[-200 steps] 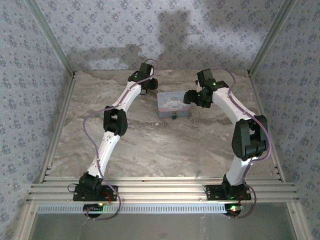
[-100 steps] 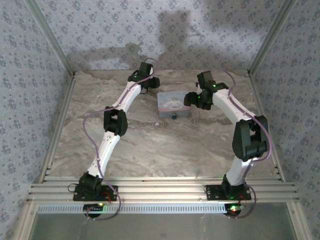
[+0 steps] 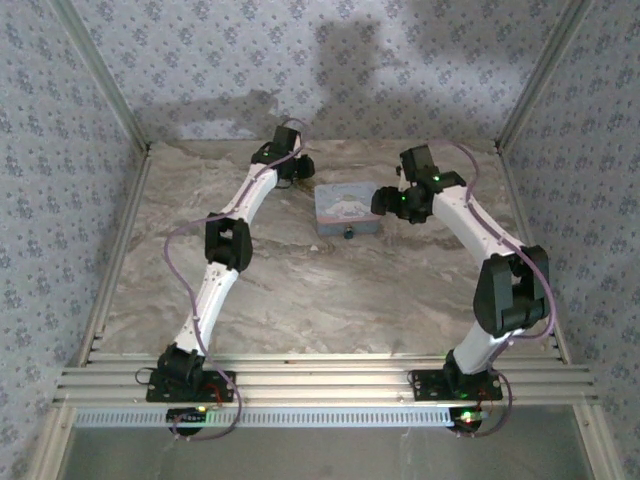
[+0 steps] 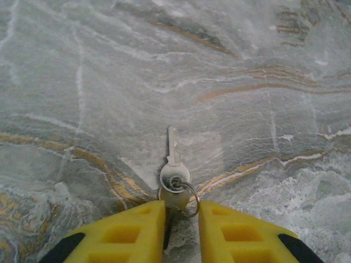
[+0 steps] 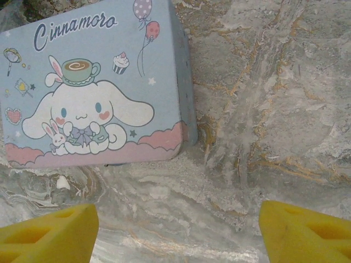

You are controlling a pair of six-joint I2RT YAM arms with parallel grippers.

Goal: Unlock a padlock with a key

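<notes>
Two silvery keys on one ring lie on the marble table. The far key (image 4: 172,148) points away from my left gripper (image 4: 181,204). The near key's head sits between the yellow fingertips (image 4: 143,219) and its blade runs back along the left finger. The left jaws stand a narrow gap apart, closed around it. The left gripper (image 3: 292,170) is at the far side, left of the pale blue cartoon tin (image 3: 345,207). The padlock (image 3: 349,234) is a tiny dark spot at the tin's front edge. My right gripper (image 3: 386,203) hovers open beside the tin (image 5: 93,87), nothing between its fingers (image 5: 49,233).
Patterned walls close in the table at the back and both sides, with metal posts (image 3: 530,90) at the corners. An aluminium rail (image 3: 320,385) carries the arm bases at the near edge. The marble between the arms in front of the tin lies bare.
My left gripper has shifted slightly back and to the left. The right arm's elbow swung outward to the right, and its gripper drew a little away from the tin.
</notes>
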